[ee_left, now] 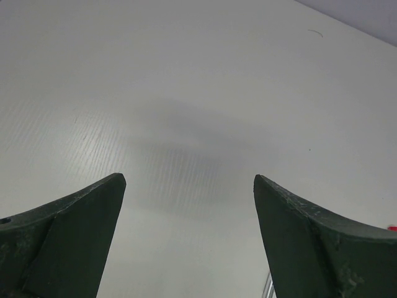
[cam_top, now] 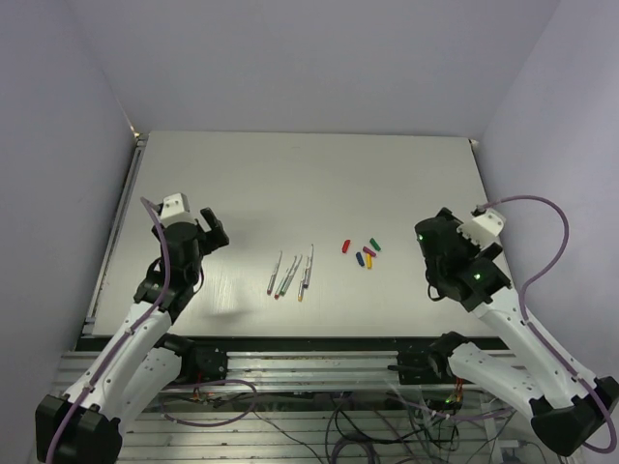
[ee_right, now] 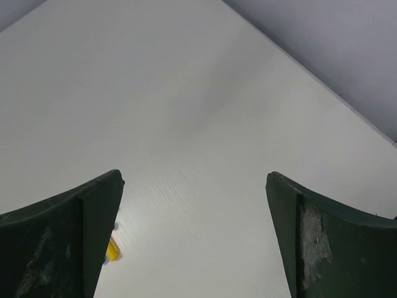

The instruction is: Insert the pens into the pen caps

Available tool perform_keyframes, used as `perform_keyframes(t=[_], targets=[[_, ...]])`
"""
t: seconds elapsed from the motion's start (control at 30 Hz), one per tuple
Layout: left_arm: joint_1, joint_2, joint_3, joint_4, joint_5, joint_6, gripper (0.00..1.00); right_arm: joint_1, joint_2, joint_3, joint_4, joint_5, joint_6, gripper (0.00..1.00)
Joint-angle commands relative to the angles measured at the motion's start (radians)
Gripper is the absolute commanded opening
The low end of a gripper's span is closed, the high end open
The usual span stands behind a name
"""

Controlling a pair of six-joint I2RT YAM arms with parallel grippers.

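Hovering above the flat white table (cam_top: 290, 174), both arms carry nothing. The left gripper (cam_top: 210, 229) has its dark green fingers (ee_left: 74, 236) spread wide, and the left wrist view shows only bare table surface between them. The right gripper (cam_top: 426, 238) is spread just as wide and is also empty.

The five thin grey-silver marker pens (cam_top: 292, 274) lie in a loose fan near the table's front middle. They are roughly parallel, with the coloured tips toward the near edge. They sit to the right of the left gripper, well apart from it.

The five small bullet-shaped plastic caps (cam_top: 363, 252) lie clustered just right of the pens. The red cap (cam_top: 345, 246) is leftmost and slightly apart. The green cap (cam_top: 375, 243), magenta cap (cam_top: 369, 251), blue cap (cam_top: 361, 258) and yellow cap (cam_top: 368, 261) are bunched close together. The cluster lies between the pens and the right gripper, near that gripper but not touching it.

In the right wrist view the yellow cap shows low in frame, just beside the inner edge of the finger on that view's left. No pen is capped.
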Motion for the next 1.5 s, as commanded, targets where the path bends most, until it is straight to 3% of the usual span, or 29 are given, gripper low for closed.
perform_keyframes(t=[0.0, 0.3, 0.57, 0.67, 0.77, 0.9, 1.07, 1.2, 1.4, 1.47], targets=[[-0.016, 0.004, 0.037, 0.037, 0.062, 0.041, 0.96, 0.005, -0.062, 0.012, -0.088, 0.058, 0.170, 1.00], [-0.267, 0.101, 0.071, 0.073, -0.083, 0.069, 0.96, 0.005, -0.310, -0.163, 0.348, 0.038, -0.167, 1.00], [-0.291, 0.147, 0.076, 0.064, -0.022, 0.054, 0.96, 0.005, 0.015, -0.023, 0.281, 0.055, -0.191, 1.00], [-0.292, 0.120, 0.063, 0.039, -0.027, 0.058, 0.96, 0.005, 0.099, -0.008, 0.364, 0.014, -0.278, 0.99], [-0.292, 0.081, 0.051, 0.009, -0.034, 0.050, 0.96, 0.005, 0.143, -0.029, 0.460, -0.005, -0.313, 0.98], [-0.291, 0.067, 0.045, -0.052, -0.054, 0.032, 0.96, 0.005, 0.183, -0.047, 0.513, -0.153, -0.330, 1.00], [-0.293, 0.136, 0.080, -0.183, -0.039, 0.010, 0.96, 0.005, 0.266, -0.033, 0.465, -0.237, -0.279, 1.00], [-0.296, 0.149, 0.051, -0.164, 0.025, -0.004, 0.96, 0.007, 0.322, -0.031, 0.411, -0.256, -0.217, 1.00], [-0.299, 0.156, 0.033, -0.142, 0.069, -0.076, 0.96, 0.008, 0.324, -0.080, 0.441, -0.342, -0.228, 0.93], [-0.300, 0.176, 0.037, -0.130, 0.096, -0.091, 0.91, 0.008, 0.315, -0.102, 0.458, -0.372, -0.236, 0.84]])
